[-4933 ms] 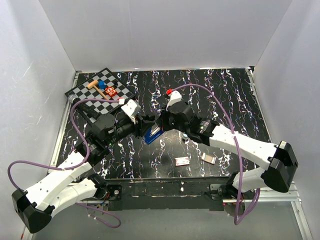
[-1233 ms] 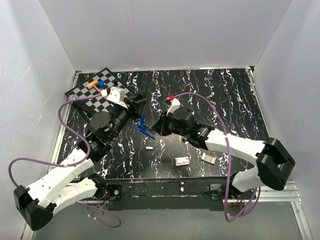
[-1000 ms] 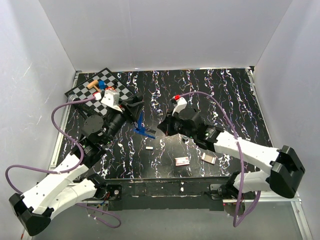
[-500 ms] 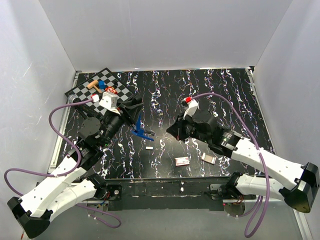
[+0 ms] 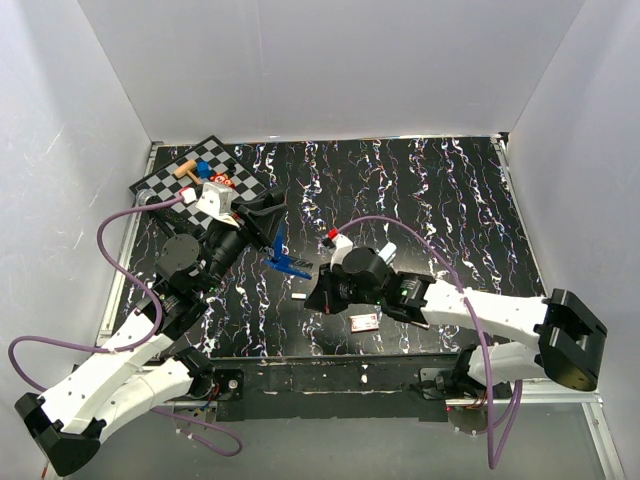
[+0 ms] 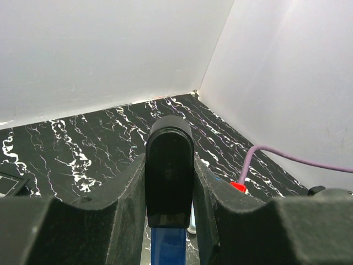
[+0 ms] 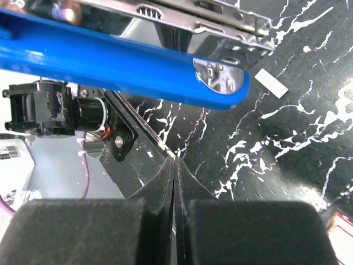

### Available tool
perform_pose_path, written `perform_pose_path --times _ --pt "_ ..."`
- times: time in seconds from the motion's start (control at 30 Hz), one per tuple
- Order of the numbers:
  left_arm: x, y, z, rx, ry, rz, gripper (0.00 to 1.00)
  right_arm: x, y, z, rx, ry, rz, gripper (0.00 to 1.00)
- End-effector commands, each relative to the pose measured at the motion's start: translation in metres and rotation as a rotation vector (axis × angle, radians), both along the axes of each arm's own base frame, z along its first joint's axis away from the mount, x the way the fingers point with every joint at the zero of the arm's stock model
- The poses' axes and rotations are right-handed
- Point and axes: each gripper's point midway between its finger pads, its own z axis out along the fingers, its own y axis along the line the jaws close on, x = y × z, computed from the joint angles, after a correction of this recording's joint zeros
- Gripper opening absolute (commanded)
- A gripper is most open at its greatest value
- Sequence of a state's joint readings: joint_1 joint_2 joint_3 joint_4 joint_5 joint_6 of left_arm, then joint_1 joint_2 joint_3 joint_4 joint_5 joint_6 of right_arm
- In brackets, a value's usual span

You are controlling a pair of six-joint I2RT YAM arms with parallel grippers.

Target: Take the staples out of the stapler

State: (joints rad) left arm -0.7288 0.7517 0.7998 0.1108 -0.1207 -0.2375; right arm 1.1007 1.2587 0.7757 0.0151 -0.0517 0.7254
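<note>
My left gripper (image 5: 272, 228) is shut on the dark blue stapler (image 5: 284, 256) and holds it lifted above the table, opened out. In the left wrist view its black end (image 6: 169, 171) sits clamped between the fingers (image 6: 124, 204). A small white bar of staples (image 5: 298, 296) lies loose on the table below the stapler. My right gripper (image 5: 316, 297) is shut and empty, low over the table just right of the staples. The right wrist view shows the closed fingertips (image 7: 175, 165), the blue stapler (image 7: 121, 61) overhead with its metal rail, and the staples (image 7: 272, 83).
A red-and-white flat box (image 5: 364, 321) lies near the front edge by my right arm. A checkered board (image 5: 175, 189) with small pieces lies at the back left. White walls enclose the black marbled table (image 5: 430, 190).
My right gripper has swung left and nearer, down beside the white staples. My left gripper keeps the stapler raised. Earlier both grippers were at the stapler; the staples have since dropped to the table.
</note>
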Motion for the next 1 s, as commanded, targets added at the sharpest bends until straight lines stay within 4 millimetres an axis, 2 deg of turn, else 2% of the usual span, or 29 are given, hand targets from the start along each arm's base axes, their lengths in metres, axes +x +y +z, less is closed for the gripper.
perform_pose_path --times 0.0,0.17,0.57,0.63,0.67,0.83,0.97 --pt "-0.008 0.009 0.051 -0.120 -0.093 0.006 0.00 0.018 0.022 0.024 0.128 -0.021 -0.097 0.01" --pt "-0.010 0.009 0.050 -0.124 -0.059 -0.003 0.00 0.042 0.013 0.020 0.105 -0.055 -0.244 0.01" --pt "-0.026 0.000 0.034 -0.096 0.027 -0.098 0.00 0.074 -0.005 0.051 0.062 -0.247 -0.355 0.01" --pt "-0.030 -0.002 0.033 -0.099 0.033 -0.120 0.00 0.078 -0.008 0.058 0.054 -0.285 -0.362 0.01" --pt "-0.031 -0.003 0.025 -0.079 0.058 -0.127 0.00 0.080 -0.009 0.061 0.050 -0.302 -0.362 0.01" --pt "-0.034 -0.005 0.012 -0.057 0.089 -0.142 0.00 0.087 -0.012 0.086 0.038 -0.402 -0.349 0.01" --pt "-0.039 -0.015 0.002 -0.027 0.106 -0.200 0.00 0.090 -0.021 0.102 0.022 -0.482 -0.343 0.01"
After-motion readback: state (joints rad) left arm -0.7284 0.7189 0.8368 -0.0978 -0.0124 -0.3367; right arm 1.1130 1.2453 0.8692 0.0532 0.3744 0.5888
